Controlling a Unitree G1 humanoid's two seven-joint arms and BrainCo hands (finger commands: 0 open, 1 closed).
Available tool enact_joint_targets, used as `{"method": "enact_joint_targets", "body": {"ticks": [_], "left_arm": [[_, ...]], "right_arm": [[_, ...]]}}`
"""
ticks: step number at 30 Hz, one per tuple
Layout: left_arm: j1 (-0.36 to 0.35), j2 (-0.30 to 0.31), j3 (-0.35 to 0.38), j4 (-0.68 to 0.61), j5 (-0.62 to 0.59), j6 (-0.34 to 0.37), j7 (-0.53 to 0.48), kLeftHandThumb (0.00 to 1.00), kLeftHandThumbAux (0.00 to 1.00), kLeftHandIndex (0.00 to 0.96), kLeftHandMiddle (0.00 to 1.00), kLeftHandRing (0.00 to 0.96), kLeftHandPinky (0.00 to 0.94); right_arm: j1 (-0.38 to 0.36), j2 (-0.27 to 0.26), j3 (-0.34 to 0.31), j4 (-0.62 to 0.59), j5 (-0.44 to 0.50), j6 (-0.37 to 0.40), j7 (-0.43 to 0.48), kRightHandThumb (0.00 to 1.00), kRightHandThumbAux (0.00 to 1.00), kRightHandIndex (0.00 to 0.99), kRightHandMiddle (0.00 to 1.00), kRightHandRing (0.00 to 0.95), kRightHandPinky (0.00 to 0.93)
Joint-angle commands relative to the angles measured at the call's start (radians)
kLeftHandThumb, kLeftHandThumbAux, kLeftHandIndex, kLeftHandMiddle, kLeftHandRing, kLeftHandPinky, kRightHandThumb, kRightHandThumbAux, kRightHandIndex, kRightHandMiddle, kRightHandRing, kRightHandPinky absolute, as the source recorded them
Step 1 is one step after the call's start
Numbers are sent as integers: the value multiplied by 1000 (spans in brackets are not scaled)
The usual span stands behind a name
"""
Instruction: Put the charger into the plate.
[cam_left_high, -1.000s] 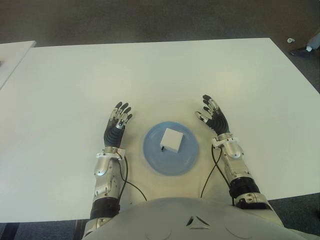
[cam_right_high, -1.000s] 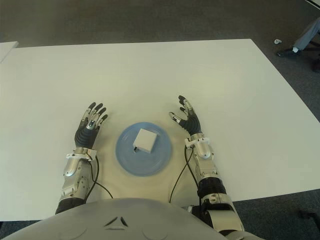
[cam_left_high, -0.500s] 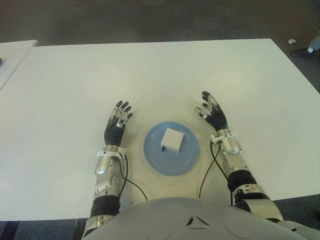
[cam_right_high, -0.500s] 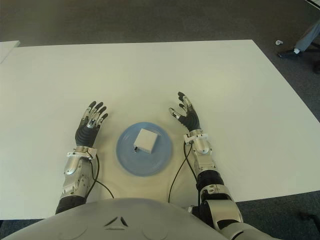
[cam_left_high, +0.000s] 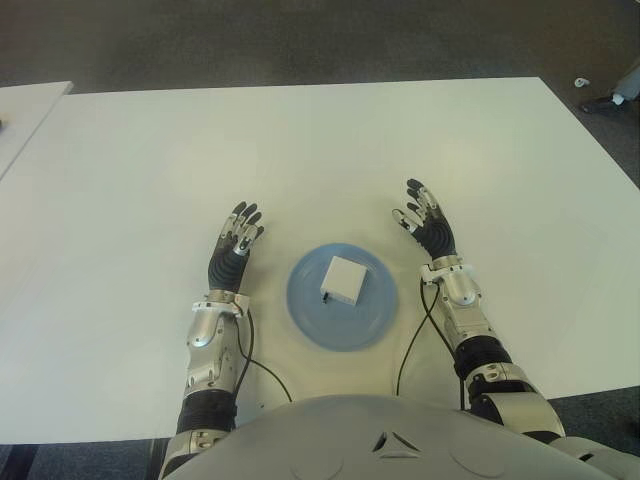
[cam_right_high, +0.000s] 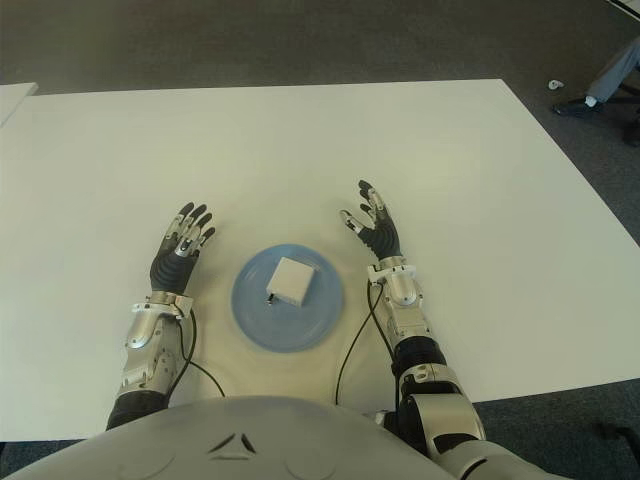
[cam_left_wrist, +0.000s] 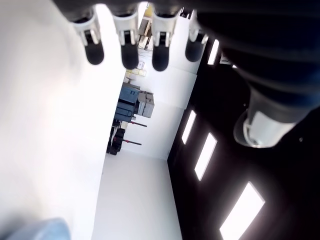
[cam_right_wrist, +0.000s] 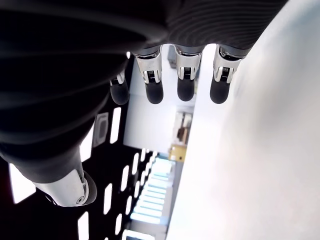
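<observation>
A white square charger (cam_left_high: 343, 279) lies flat inside the round blue plate (cam_left_high: 375, 318) on the white table, close to my body. My left hand (cam_left_high: 234, 250) shows to the left of the plate, fingers stretched out and holding nothing. To the plate's right is my right hand (cam_left_high: 428, 225), fingers spread and empty as well. Both wrist views show straight fingertips (cam_left_wrist: 129, 56) (cam_right_wrist: 185, 88) with nothing between them. Neither hand touches the plate or the charger.
The white table (cam_left_high: 320, 150) stretches wide ahead of both hands. A second white table's corner (cam_left_high: 25, 105) shows at the far left. Dark carpet lies beyond, with a person's shoe and leg (cam_left_high: 615, 95) at the far right.
My right hand has drawn slightly forward, with its forearm settling. The left hand, plate and charger have stayed put.
</observation>
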Motion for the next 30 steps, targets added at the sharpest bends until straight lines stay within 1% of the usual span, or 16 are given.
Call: {"method": "enact_joint_targets", "body": {"ticks": [1,11,18,20,23,26,29,30], "left_arm": [[12,15,2,34,22,18,17,0,572,67,93,87,89],[15,31,2,32,44,21,29,0,581,59,83,80,86],[18,48,3,31,61,29,36,0,586,58,84,77,78],[18,51,4,30,60,30,35,0,587,56,82,75,77],[18,58,5,31,56,31,30,3,589,54,78,72,77],[18,61,5,33,53,29,27,11,592,52,75,71,80],[17,64,7,35,51,28,26,17,594,53,76,72,85],[16,66,8,35,49,29,25,18,596,55,78,73,86]], "right_arm": [[76,26,16,84,-20,-4,-17,50,604,0,0,0,0],[85,32,25,71,-22,14,-34,50,594,0,0,0,0],[109,41,31,41,-26,21,-51,37,545,0,0,0,0],[129,43,35,10,-29,29,-58,32,534,0,0,0,0],[193,43,45,-94,-38,61,-70,27,526,0,0,0,0],[263,41,54,-208,-42,104,-75,22,542,0,0,0,0],[316,45,60,-294,-40,149,-74,22,561,0,0,0,0],[332,48,62,-321,-38,165,-73,25,582,0,0,0,0]]}}
